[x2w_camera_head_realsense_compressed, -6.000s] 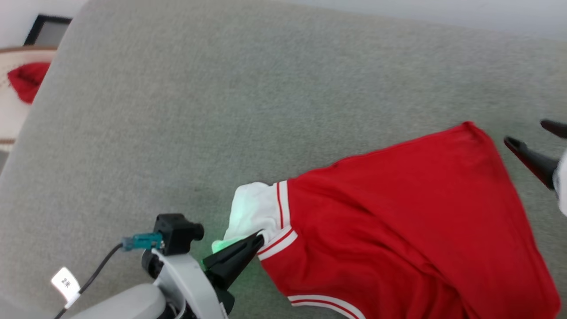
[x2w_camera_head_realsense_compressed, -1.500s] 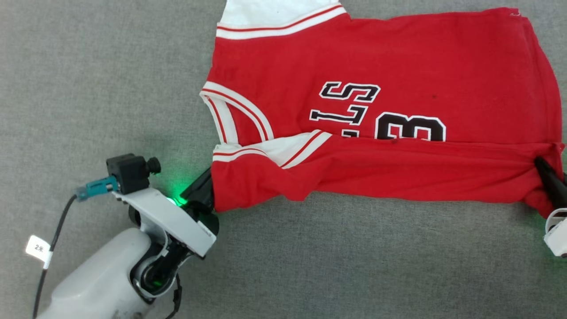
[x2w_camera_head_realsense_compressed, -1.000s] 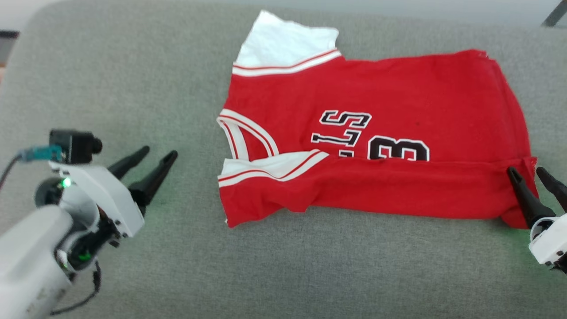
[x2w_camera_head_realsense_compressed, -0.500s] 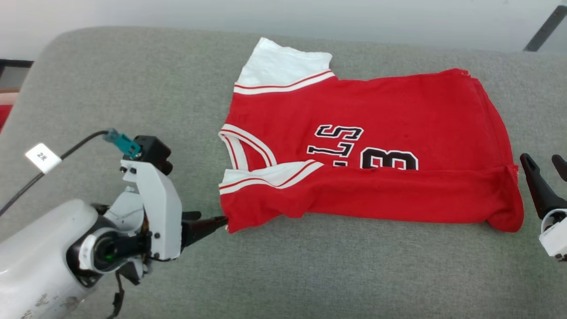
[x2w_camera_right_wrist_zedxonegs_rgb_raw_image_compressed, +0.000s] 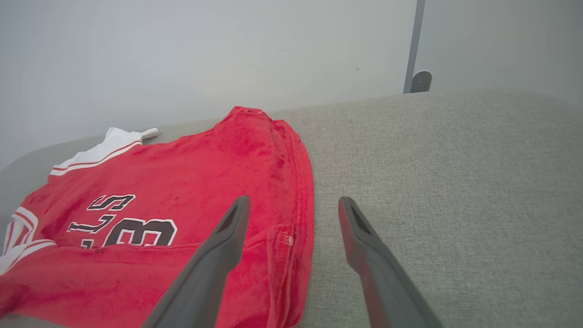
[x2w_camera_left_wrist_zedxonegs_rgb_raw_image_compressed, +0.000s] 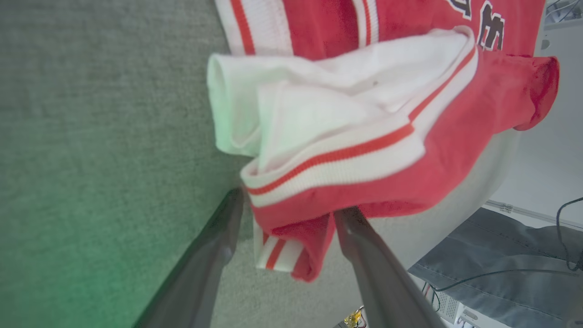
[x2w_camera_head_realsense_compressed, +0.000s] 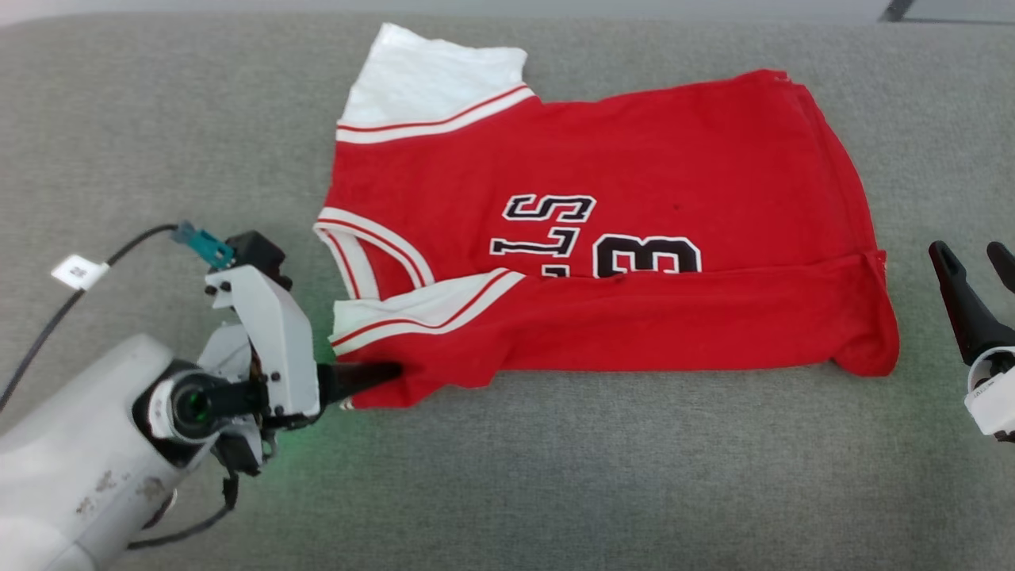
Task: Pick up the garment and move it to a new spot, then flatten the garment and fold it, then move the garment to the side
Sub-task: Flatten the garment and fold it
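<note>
Half a second ago the left gripper [x2w_camera_head_realsense_compressed: 392,373] had its fingertip just at the near left corner of the large red short-sleeved jersey [x2w_camera_head_realsense_compressed: 634,159]. Now that tip pushes into the corner fold. The head camera has tilted down since then, so the whole scene sits higher in its view. The right gripper [x2w_camera_head_realsense_compressed: 966,252] stands as before, beside the jersey's right edge and apart from it.

The jersey lies flat on the grey woven upholstered surface [x2w_camera_head_realsense_compressed: 555,476], its shoulders toward the robot's left. Its near long edge is folded up over the front. White-and-red striped trim lines the neck and armholes, and a white short sleeve sticks out at the far left corner.

In the left wrist view the left gripper [x2w_camera_left_wrist_zedxonegs_rgb_raw_image_compressed: 291,205] has its jaws apart, with the bunched striped corner of the jersey [x2w_camera_left_wrist_zedxonegs_rgb_raw_image_compressed: 410,150] between them and unpinched. In the right wrist view the right gripper [x2w_camera_right_wrist_zedxonegs_rgb_raw_image_compressed: 295,200] also has its jaws apart, above the jersey's [x2w_camera_right_wrist_zedxonegs_rgb_raw_image_compressed: 182,191] side hem.

The folded strip covers the lower part of the black, white-outlined characters. The head view shows one left finger, and its right edge cuts off the right gripper's wrist.
</note>
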